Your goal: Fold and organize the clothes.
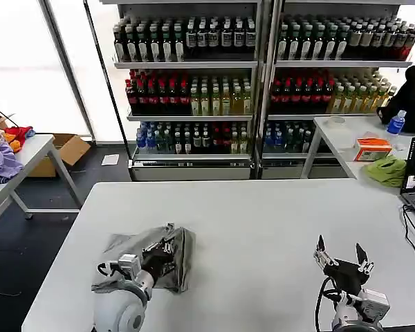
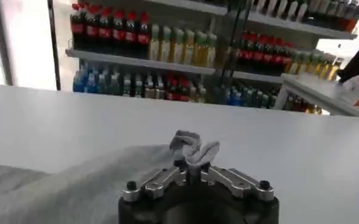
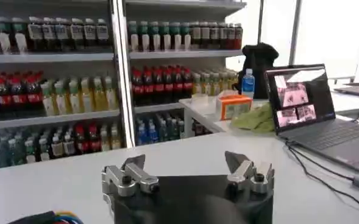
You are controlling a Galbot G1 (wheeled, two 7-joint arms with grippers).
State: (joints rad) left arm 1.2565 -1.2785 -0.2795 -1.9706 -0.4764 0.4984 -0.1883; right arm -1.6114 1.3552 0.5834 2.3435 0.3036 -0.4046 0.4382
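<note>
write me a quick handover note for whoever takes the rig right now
Left gripper: shut on a pinch of the grey T-shirt, over the near left part of the white table; the wrist view shows fabric bunched between its fingers.
Right gripper: open, holding nothing, above the table's near right part.
T-shirt: a crumpled heap on the table's near left side, partly doubled over.
Done: the shirt is grasped.
Left: spread it flat, fold it neatly, set it in order.
</note>
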